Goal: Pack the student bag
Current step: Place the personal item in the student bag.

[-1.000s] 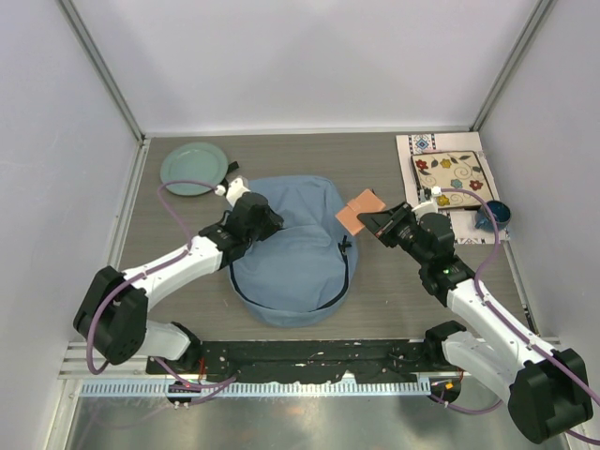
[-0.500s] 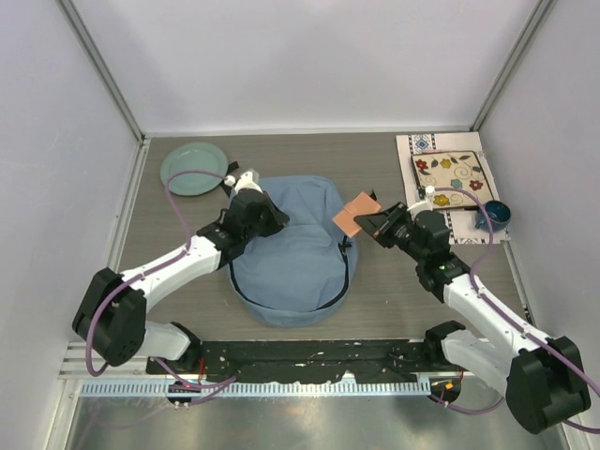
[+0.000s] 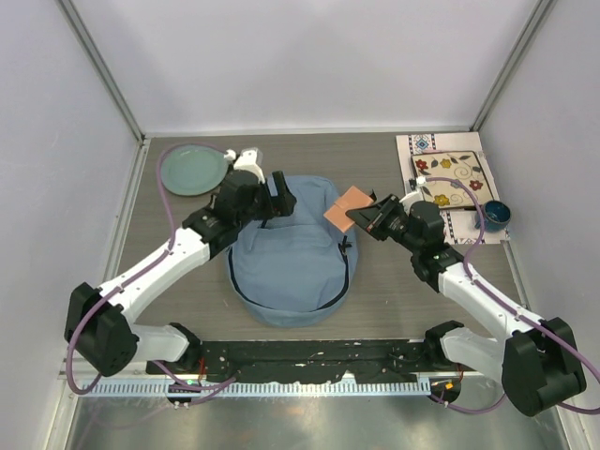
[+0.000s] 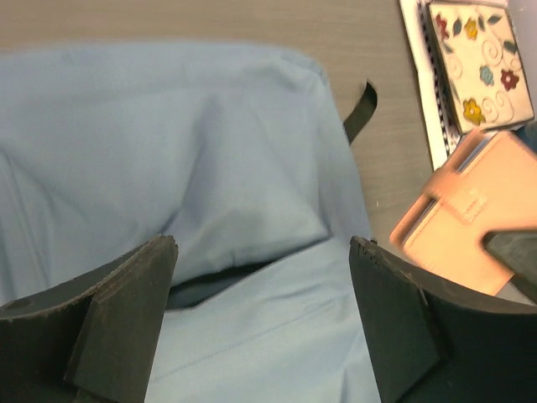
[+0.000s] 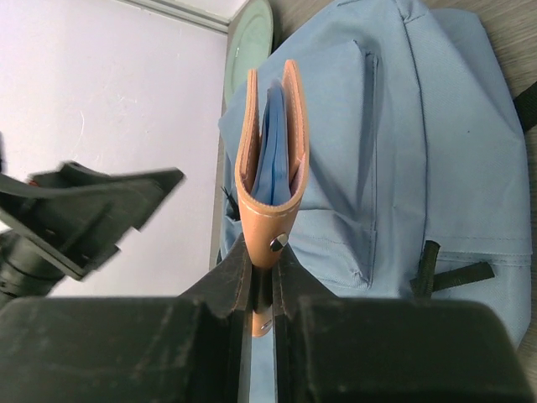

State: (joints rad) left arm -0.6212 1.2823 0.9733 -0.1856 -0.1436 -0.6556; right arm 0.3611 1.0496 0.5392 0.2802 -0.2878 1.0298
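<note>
The student bag [image 3: 291,258], soft light-blue fabric with a dark zipper, lies flat in the middle of the table. My left gripper [image 3: 279,199] hovers open over its far left part. In the left wrist view the fingers [image 4: 126,311] stand wide apart above the bag [image 4: 210,159], with a dark slit of opening between them and nothing held. My right gripper [image 3: 364,218] is shut on a tan leather case [image 3: 341,208] at the bag's far right corner. In the right wrist view the case [image 5: 270,159] stands on edge in the right gripper [image 5: 264,260], above the bag [image 5: 428,168].
A pale green plate [image 3: 192,169] sits at the far left. A flower-patterned book [image 3: 452,178] lies on a white sheet at the far right, with a small blue cup [image 3: 494,214] beside it. White walls close in the table.
My left gripper has risen higher above the bag and its jaws have spread wide. My right gripper has carried the tan case a little left, closer to the bag.
</note>
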